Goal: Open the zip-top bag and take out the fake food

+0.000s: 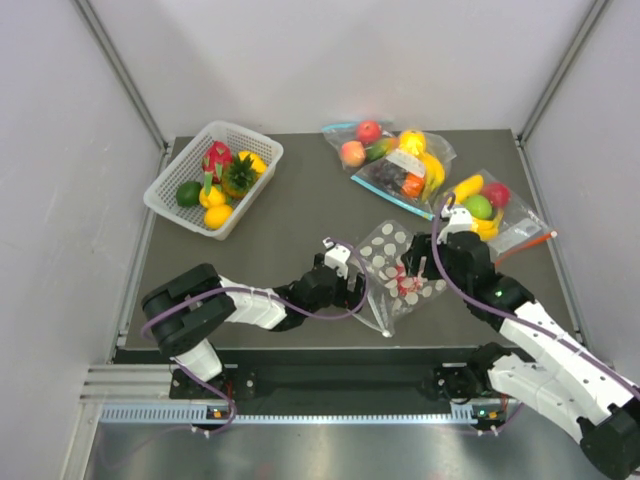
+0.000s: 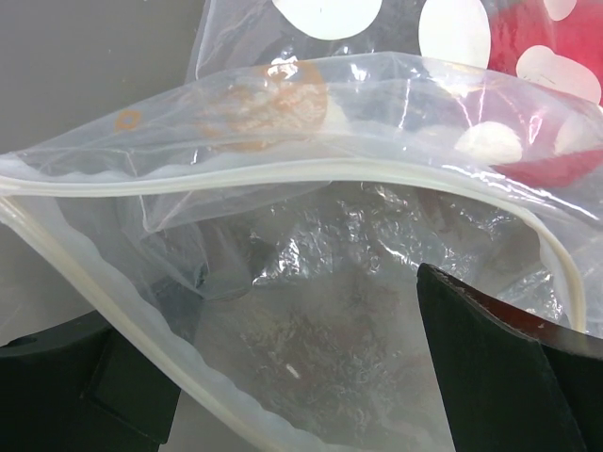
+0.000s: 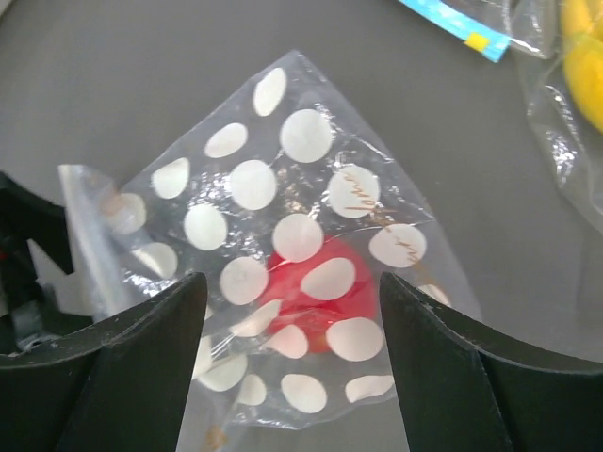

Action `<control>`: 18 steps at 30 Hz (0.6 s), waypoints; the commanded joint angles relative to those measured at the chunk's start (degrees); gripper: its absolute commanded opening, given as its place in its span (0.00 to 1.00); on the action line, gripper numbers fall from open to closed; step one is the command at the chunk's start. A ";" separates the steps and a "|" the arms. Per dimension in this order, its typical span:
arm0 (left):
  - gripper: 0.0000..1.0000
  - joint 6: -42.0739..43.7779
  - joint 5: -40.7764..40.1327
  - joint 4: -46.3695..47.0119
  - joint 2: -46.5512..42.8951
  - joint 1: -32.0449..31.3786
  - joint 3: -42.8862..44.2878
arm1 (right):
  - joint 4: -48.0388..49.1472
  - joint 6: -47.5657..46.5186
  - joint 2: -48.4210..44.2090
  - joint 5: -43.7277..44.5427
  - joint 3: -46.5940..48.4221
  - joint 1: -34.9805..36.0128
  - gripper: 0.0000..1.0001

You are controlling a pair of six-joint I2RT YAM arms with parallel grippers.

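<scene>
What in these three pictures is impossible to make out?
Top view: the dotted bag holds contents too small to name.
Left wrist view: the red piece is cut by the right edge and blurred behind plastic layers.
Right wrist view: the red piece's outline is masked by white dots; the yellow fruit in a neighbouring bag is cut by the right edge.

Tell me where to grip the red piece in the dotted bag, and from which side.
Grip the red piece across its rounded middle, coming in through the open mouth of the dotted bag, which faces the left gripper. From above, where the right gripper hovers open, the bag's film covers it.
</scene>
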 commanded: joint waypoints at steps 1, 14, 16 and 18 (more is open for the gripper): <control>0.99 0.04 -0.44 3.78 -2.01 -0.56 0.53 | 0.04 -1.52 0.16 -1.52 -0.35 -2.19 0.74; 0.99 1.62 0.26 3.25 -3.51 -1.00 0.97 | 2.23 0.59 2.71 -8.46 -7.82 -8.43 0.75; 0.99 1.88 0.26 3.16 -3.16 -1.00 1.23 | 3.90 1.03 3.67 -9.08 -8.88 -8.70 0.74; 0.99 1.89 0.26 3.16 -2.90 -1.00 1.15 | 4.61 1.47 4.90 -10.65 -9.14 -8.70 0.64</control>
